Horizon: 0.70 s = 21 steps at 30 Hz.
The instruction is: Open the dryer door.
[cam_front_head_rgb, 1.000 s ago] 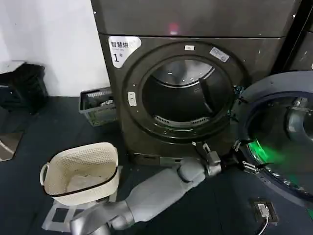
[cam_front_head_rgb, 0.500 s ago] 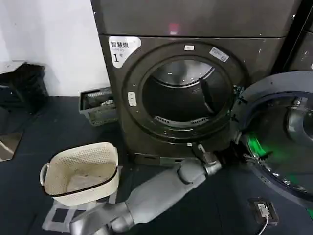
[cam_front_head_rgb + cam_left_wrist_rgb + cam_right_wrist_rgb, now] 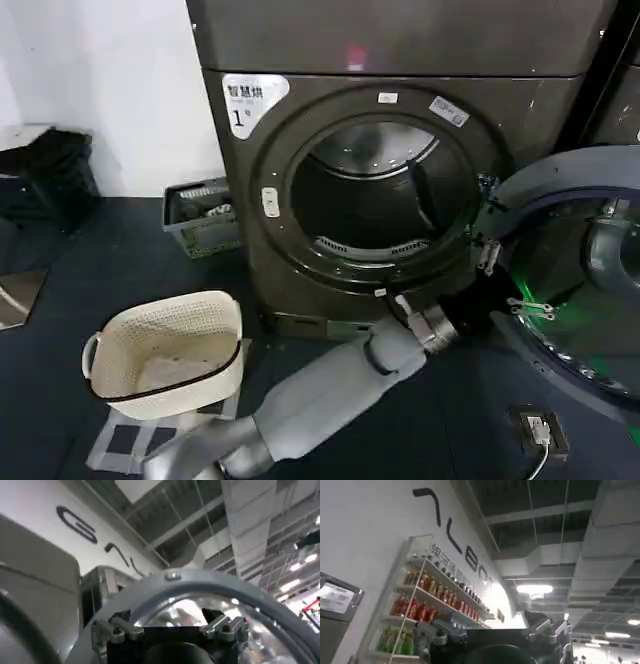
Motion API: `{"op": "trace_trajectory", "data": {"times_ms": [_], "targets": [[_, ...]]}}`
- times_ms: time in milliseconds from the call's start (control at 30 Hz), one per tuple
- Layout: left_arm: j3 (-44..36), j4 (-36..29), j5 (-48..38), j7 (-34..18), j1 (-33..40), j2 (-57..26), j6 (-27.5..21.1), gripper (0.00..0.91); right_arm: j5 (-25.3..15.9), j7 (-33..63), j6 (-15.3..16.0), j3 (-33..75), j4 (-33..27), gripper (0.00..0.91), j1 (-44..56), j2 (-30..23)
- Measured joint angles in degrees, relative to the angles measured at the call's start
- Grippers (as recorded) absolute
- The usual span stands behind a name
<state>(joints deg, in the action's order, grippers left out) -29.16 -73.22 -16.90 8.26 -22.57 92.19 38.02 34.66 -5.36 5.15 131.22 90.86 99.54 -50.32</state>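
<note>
The dryer (image 3: pixel 525 110) is the dark front-loader with the white "1" sticker (image 3: pixel 250 100), and its round drum opening (image 3: pixel 375 190) is uncovered. The dryer door (image 3: pixel 560 175) stands swung out to the right, its dark inner face turned toward me with a green glint on the glass. My left arm reaches from the lower left to the door's hinge-side rim. There the left gripper (image 3: pixel 507 283) is open, fingers spread against the door's inner edge. In the left wrist view the left gripper (image 3: pixel 168 624) frames the door's grey ring (image 3: pixel 200 582). My right gripper (image 3: pixel 490 627) is open, pointing up with nothing between its fingers.
A white woven basket (image 3: pixel 165 345) sits on the dark floor at the front left. A grey crate (image 3: pixel 200 215) stands beside the dryer's left side. The neighbouring dark machine (image 3: pixel 620 100) is at the right, behind the door. A small floor box (image 3: pixel 540 430) lies below the door.
My left gripper has risen from the door's lower rim toward the hinge side, and the forearm has lifted with it. The door stays swung out at the right.
</note>
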Motion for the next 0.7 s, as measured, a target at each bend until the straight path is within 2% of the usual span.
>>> {"op": "trace_trajectory", "data": {"times_ms": [233,700], "targets": [[0.7,-4.3,-1.1,0.3,-0.3,-0.7,0.3,0.907,-0.1,0.2,0.0,0.2,0.4,0.907,-0.1,0.4],[3.7,-14.2,-4.8,1.4,-1.9,-20.6,-0.1,0.907,-0.1,0.1,0.1,0.1,1.1,0.907,-0.1,0.7]]}}
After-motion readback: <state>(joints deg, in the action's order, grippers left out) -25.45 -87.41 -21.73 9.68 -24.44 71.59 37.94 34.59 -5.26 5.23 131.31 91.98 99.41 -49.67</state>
